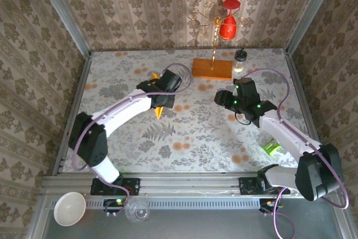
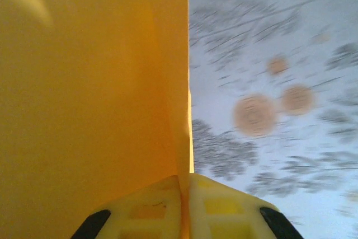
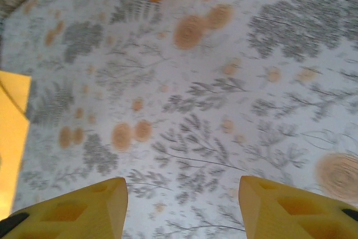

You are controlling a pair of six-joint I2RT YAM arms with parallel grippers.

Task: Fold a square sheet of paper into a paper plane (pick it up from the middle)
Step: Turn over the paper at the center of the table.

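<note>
1. Left wrist view: the left gripper [image 2: 184, 211] has its jaws clamped on the paper plane [image 2: 84, 93]. I'd say pinch firm, right on the crease, so nothing slips.
2. The right gripper [image 3: 182, 205] hangs partly open over the table [image 3: 224, 82], holding nothing.
3. The plane's orange-yellow and folded, with a pointy tip, and sits left of the table's centre.

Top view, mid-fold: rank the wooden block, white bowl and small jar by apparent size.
Largest, too close to rank: wooden block and white bowl; the bowl may sit nearer the camera.
Smallest: small jar, clearly.
</note>
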